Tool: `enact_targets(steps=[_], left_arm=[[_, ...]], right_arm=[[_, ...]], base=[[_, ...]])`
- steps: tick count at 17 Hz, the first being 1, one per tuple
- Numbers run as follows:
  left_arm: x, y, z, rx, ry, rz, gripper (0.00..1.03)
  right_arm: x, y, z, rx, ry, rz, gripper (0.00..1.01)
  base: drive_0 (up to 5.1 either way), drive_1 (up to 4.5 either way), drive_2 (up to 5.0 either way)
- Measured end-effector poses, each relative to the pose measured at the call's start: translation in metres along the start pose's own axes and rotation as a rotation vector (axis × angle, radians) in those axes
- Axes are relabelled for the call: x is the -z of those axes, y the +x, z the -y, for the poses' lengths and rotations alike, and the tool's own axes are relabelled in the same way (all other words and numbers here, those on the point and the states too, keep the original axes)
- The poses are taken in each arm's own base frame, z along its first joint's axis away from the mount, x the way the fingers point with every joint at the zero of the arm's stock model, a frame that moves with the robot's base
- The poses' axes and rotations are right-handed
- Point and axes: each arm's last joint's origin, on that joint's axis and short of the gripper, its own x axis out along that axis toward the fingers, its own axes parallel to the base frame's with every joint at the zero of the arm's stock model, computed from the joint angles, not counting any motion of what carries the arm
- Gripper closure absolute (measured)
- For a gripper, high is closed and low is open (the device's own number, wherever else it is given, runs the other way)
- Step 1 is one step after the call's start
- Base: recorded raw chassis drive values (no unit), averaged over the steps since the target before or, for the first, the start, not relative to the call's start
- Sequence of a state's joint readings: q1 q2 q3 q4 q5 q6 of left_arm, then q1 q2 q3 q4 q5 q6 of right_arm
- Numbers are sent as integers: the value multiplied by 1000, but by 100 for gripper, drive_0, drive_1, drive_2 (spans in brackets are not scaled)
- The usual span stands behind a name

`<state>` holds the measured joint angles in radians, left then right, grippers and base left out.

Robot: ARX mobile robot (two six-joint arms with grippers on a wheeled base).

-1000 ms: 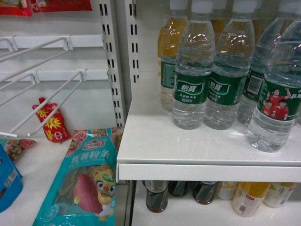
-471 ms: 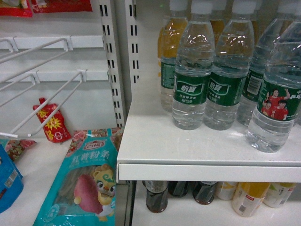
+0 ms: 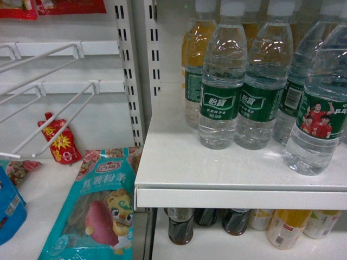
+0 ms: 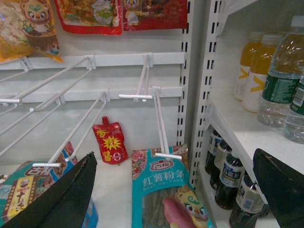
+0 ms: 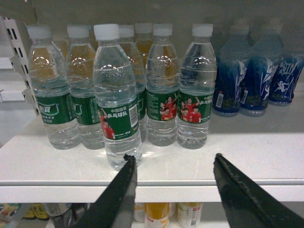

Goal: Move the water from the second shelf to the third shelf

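**A:** Where do you stand?

**B:** On the approach. Your right gripper (image 5: 173, 190) hangs spread apart, near the shelf (image 5: 156, 166) edge, holding nothing. The water (image 5: 117, 99) stands nearest in its row, just left of your fingers' line.

**A:** Next?

**B:** Shift left, advance, close on it. Your left gripper (image 4: 175, 190) is spread too. The target shelf is plainly visible.

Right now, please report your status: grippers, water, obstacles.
Both grippers open, empty: left gripper, right gripper. Water bottle upright at shelf front, untouched. Nothing between right gripper and bottle.
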<state>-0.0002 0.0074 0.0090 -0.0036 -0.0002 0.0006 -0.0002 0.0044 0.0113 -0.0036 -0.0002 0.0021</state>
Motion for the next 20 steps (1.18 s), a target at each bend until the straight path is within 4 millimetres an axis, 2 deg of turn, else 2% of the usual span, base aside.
enact_targets(steps=[6, 20], left_arm=[[0, 0, 0, 0, 0, 0, 5], [0, 0, 0, 0, 0, 2, 5]], right_arm=[[0, 0, 0, 0, 0, 0, 2], [0, 0, 0, 0, 0, 4, 3]], base=[[0, 0, 0], [0, 0, 0]])
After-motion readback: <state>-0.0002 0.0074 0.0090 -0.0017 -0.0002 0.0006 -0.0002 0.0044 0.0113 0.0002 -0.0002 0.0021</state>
